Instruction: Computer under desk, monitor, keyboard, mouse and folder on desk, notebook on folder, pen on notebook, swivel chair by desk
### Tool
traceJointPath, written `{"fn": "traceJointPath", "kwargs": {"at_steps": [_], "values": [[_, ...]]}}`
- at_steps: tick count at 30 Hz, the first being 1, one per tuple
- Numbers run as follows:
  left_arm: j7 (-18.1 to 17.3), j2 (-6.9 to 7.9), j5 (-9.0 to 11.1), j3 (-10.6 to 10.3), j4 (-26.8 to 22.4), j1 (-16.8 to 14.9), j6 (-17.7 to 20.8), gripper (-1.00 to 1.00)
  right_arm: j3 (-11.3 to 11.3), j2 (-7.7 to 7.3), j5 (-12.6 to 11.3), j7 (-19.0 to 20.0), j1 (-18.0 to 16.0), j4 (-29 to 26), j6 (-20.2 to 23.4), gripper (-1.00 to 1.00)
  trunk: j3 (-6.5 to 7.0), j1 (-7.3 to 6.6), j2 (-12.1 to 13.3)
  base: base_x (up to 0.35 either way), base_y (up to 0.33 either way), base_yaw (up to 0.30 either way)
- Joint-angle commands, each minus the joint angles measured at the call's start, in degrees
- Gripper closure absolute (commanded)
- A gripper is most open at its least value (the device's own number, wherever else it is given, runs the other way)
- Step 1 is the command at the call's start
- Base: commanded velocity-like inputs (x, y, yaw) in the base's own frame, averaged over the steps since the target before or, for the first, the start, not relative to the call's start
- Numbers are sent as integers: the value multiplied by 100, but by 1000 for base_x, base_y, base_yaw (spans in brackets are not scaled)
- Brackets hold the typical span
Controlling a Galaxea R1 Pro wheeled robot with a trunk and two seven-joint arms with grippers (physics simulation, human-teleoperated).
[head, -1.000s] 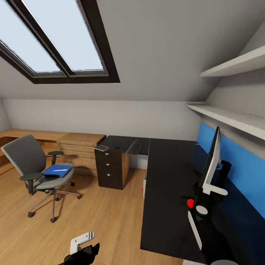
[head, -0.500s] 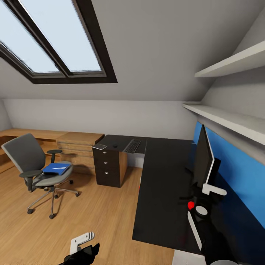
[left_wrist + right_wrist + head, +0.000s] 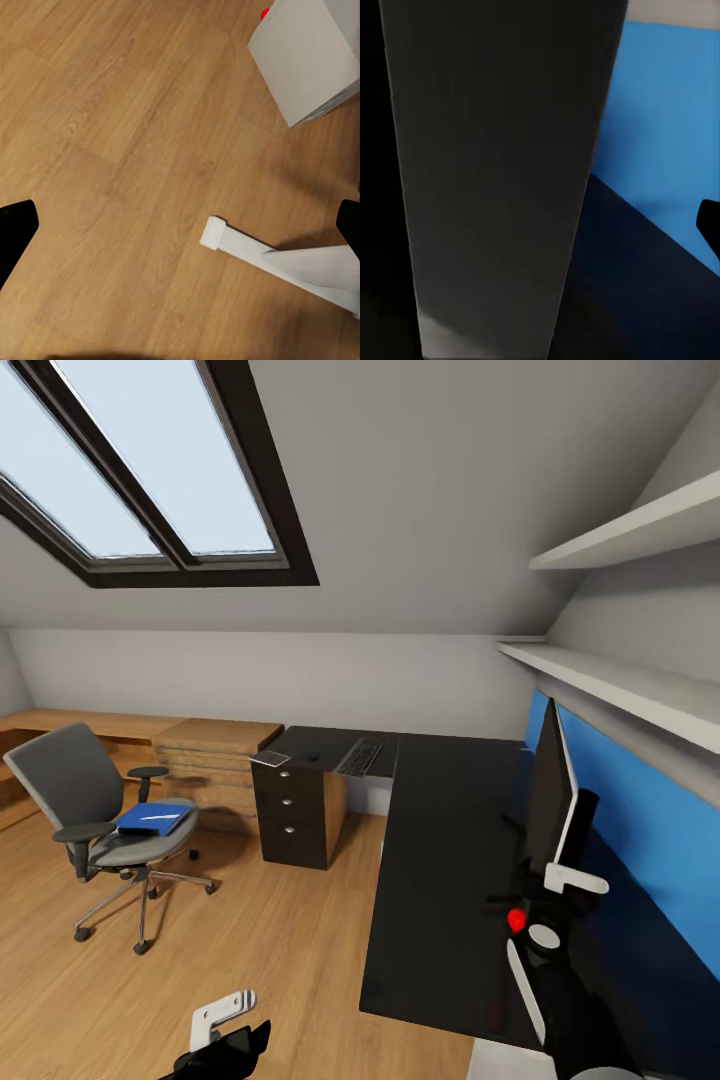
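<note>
Here, an attic bedroom is seen from the head view. The L-shaped black table [image 3: 440, 860] runs along a blue wall panel [image 3: 640, 840] and turns left toward a dark three-drawer unit [image 3: 290, 815]. The monitor [image 3: 552, 790] is seen edge-on, standing upright on the table near the blue panel, with the right hand [image 3: 560, 880] close against its lower edge; whether that hand is open or closed around the screen cannot be told. In the right wrist view a dark flat surface is seen close up against the blue panel. The keyboard [image 3: 360, 757] and the mouse [image 3: 313, 756] lie on the far wing of the table, with the grey notebook [image 3: 270, 759] at its left corner above the drawers. The blue folder [image 3: 153, 819] rests on the seat of the swivel chair [image 3: 100, 820], well apart from the table, with a thin white pen [image 3: 160, 817] on it. The left hand [image 3: 228, 1028] is held low over the wooden floor [image 3: 250, 940], its fingers spread open and empty. In the left wrist view, the light grey computer [image 3: 307, 56] is shown standing on the floor.
</note>
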Motion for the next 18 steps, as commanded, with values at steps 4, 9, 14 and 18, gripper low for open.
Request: {"fn": "traceJointPath", "kwargs": {"at_steps": [4,9,14,18], "values": [[41,-3,61,4,-10,-1,23,-100,-12,5,33,4,-4,45,-17,-100,-7,1,-5,-58,-43,0],[45,-3,61,4,-6,-1,23,-100,-12,5,33,5,-4,45,-18,-100,-7,1,-5,-184,-141,0],[42,-3,61,4,-5,-1,24,-100,-12,5,33,10,-4,45,-18,-100,-7,1,-5,-205,-210,0],[45,-2,61,4,-5,-1,23,-100,-12,5,33,13,-4,45,-18,-100,-7,1,-5,-133,-176,0]]}}
